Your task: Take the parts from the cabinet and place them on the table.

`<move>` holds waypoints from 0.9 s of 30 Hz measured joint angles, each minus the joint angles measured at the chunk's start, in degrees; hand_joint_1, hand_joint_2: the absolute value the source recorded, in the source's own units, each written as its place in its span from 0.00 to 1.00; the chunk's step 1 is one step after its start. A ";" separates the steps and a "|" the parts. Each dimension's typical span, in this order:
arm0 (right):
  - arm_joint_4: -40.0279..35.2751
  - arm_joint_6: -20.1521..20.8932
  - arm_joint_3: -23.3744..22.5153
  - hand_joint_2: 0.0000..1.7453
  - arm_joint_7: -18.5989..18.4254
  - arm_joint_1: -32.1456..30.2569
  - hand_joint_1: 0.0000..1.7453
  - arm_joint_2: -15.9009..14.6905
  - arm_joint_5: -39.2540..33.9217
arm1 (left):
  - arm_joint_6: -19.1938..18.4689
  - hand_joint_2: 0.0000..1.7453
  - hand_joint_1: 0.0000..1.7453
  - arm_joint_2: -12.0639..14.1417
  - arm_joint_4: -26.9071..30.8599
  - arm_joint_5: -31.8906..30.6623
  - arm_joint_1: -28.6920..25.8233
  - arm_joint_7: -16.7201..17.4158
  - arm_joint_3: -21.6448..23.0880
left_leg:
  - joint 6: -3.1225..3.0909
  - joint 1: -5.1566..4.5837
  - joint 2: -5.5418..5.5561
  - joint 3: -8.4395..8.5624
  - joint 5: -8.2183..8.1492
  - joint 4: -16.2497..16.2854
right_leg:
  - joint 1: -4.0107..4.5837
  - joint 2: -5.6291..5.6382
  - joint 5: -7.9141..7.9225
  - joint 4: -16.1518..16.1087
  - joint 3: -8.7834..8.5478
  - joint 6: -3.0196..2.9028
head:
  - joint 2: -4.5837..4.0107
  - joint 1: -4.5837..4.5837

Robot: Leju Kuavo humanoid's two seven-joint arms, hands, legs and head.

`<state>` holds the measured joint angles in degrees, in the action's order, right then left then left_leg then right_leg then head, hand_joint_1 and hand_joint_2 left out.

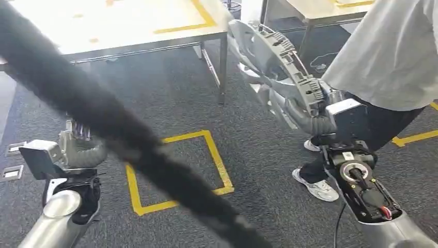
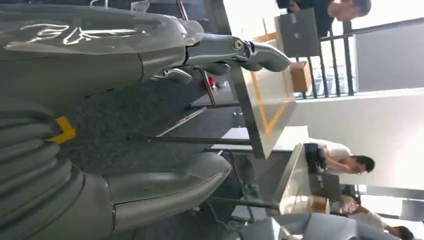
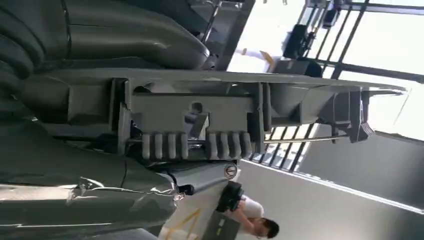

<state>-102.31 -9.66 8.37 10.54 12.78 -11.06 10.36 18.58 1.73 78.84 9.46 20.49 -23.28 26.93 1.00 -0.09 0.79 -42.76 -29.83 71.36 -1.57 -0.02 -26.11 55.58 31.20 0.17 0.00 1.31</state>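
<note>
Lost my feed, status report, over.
Right hand grips grey plastic part. Left hand open, carrying nothing. Table ahead; person close beside the part.

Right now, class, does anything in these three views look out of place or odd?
Yes. In the head view a blurred dark band crosses the picture diagonally, hiding much of the carpet. Also, a person stands close beside the right hand, which grips a round grey plastic part.

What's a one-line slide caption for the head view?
Right hand carries a grey plastic part toward the table; a person stands alongside.
</note>
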 joint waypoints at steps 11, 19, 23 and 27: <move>-0.02 -0.07 -0.09 1.00 0.15 -0.15 1.00 0.07 -1.03 | -0.04 1.00 0.00 0.02 0.09 0.13 0.00 -0.02 0.00 | -2.07 0.12 -0.54 4.91 10.26 -17.07 | 0.18 -0.57 -3.61 -0.95 -3.22 2.23 | 0.00 -1.14; 0.13 -0.07 -0.13 1.00 0.17 -0.56 1.00 0.09 -1.03 | -0.04 1.00 0.00 -0.13 0.02 0.13 -0.37 -0.09 0.00 | -3.01 -0.21 0.29 8.72 7.44 -17.14 | 0.41 -0.07 -2.81 12.22 6.71 2.38 | 0.00 1.22; 0.00 -0.07 -0.15 1.00 0.28 -0.24 1.00 0.09 -1.05 | -0.07 1.00 0.00 -0.20 0.02 0.13 -0.10 0.00 0.00 | -2.14 -0.55 0.65 9.25 6.16 -16.19 | 0.70 0.16 1.52 0.34 1.61 1.63 | 0.00 1.79; 0.00 -0.07 -0.17 1.00 0.20 -0.35 1.00 0.11 -1.03 | -0.04 1.00 0.00 -0.20 0.11 0.11 -0.13 0.02 0.00 | -1.12 -0.56 0.49 8.87 5.25 -15.21 | 0.21 0.29 1.51 -0.08 1.05 0.73 | 0.00 1.60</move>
<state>-102.31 -9.73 8.20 10.73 12.42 -10.95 9.33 18.53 1.53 78.95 9.57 20.37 -23.26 26.93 -0.11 -0.64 1.27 -33.89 -24.58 56.15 -1.37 0.26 -24.61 55.50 32.25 0.90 0.00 2.91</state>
